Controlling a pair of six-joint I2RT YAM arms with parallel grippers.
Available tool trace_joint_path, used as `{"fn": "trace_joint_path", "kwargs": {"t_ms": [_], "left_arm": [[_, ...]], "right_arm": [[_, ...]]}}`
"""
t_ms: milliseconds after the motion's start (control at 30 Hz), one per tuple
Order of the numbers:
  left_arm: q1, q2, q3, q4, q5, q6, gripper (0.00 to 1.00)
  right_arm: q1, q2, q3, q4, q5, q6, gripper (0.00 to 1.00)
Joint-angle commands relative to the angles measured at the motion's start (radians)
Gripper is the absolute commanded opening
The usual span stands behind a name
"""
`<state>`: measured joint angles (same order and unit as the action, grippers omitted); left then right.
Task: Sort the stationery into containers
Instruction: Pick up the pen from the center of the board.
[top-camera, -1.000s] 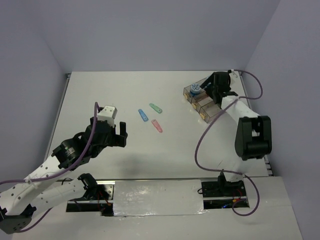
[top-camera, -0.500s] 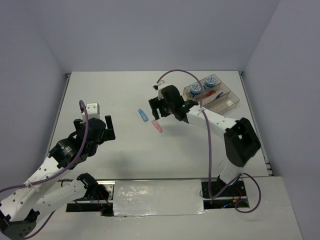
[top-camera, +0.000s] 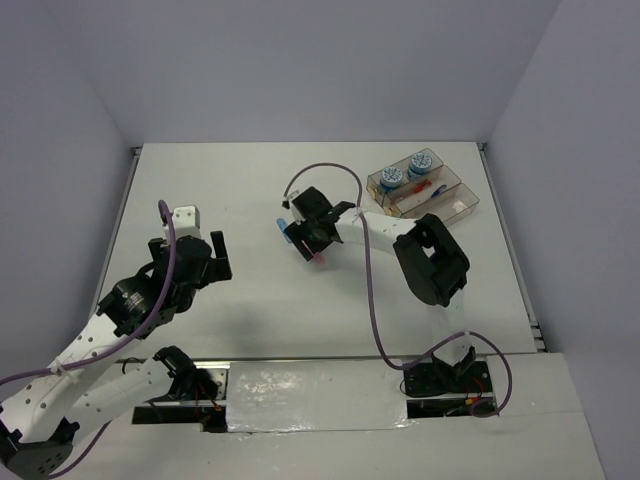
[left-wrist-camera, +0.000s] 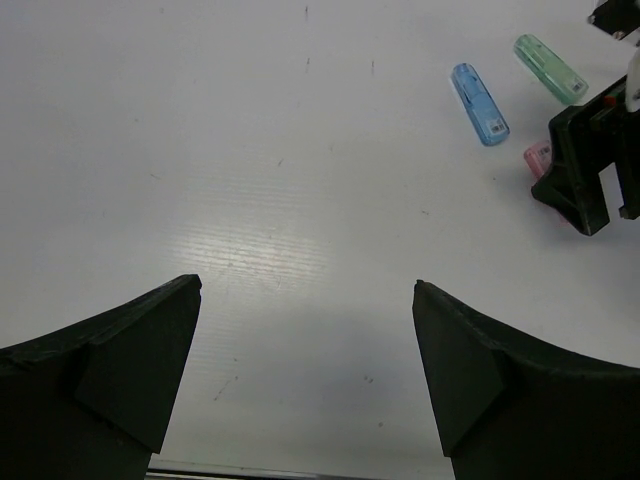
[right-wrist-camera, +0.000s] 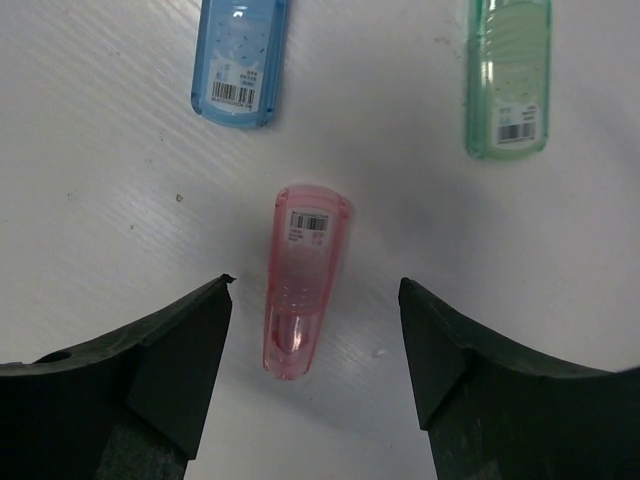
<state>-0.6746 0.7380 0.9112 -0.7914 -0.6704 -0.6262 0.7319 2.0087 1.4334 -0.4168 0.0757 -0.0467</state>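
While round blue-and-white tape rolls (top-camera: 392, 178) sit binned at two o'clock, three flat plastic pieces (right-wrist-camera: 507, 80) remain. Spread right gripper (right-wrist-camera: 315, 283) straddles the pink piece (right-wrist-camera: 302, 290); left gripper (left-wrist-camera: 307, 285) spread too.

White table (left-wrist-camera: 250, 150), faint ribbing. Pink piece (right-wrist-camera: 303, 285) translucent, white barcode label; blue piece (right-wrist-camera: 238, 55) at 11 o'clock, green piece (right-wrist-camera: 508, 80) at 1 o'clock. Tape rolls (top-camera: 392, 178) blue-and-white; containers (top-camera: 460, 204) brown-tinted clear.
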Motion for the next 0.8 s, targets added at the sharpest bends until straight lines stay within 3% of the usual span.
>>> {"fn": "trace_joint_path", "kwargs": {"t_ms": [0, 233, 267, 333, 367, 500, 633, 700, 767], "left_arm": [[0.006, -0.002, 0.025, 0.031, 0.014, 0.026, 0.99], [0.006, -0.006, 0.022, 0.035, 0.018, 0.033, 0.99], [0.007, -0.005, 0.022, 0.035, 0.020, 0.033, 0.99], [0.007, -0.006, 0.022, 0.035, 0.020, 0.033, 0.99], [0.007, -0.008, 0.022, 0.035, 0.020, 0.033, 0.99], [0.007, -0.009, 0.023, 0.038, 0.023, 0.036, 0.99], [0.007, -0.011, 0.020, 0.038, 0.023, 0.034, 0.99], [0.007, -0.017, 0.020, 0.038, 0.025, 0.036, 0.99], [0.007, -0.020, 0.018, 0.044, 0.029, 0.040, 0.99]], "right_arm": [[0.020, 0.038, 0.044, -0.019, 0.004, -0.015, 0.74], [0.021, 0.042, 0.004, -0.007, -0.017, -0.004, 0.52], [0.020, 0.036, -0.001, -0.007, -0.016, 0.004, 0.36], [0.020, -0.006, -0.036, 0.016, -0.033, 0.017, 0.21], [0.020, -0.031, -0.075, 0.036, -0.036, 0.030, 0.00], [0.000, -0.203, -0.192, 0.150, -0.095, 0.097, 0.00], [-0.129, -0.420, -0.300, 0.249, -0.122, 0.226, 0.00], [-0.236, -0.494, -0.382, 0.314, -0.044, 0.358, 0.00], [-0.337, -0.580, -0.441, 0.320, 0.160, 0.491, 0.00]]}}
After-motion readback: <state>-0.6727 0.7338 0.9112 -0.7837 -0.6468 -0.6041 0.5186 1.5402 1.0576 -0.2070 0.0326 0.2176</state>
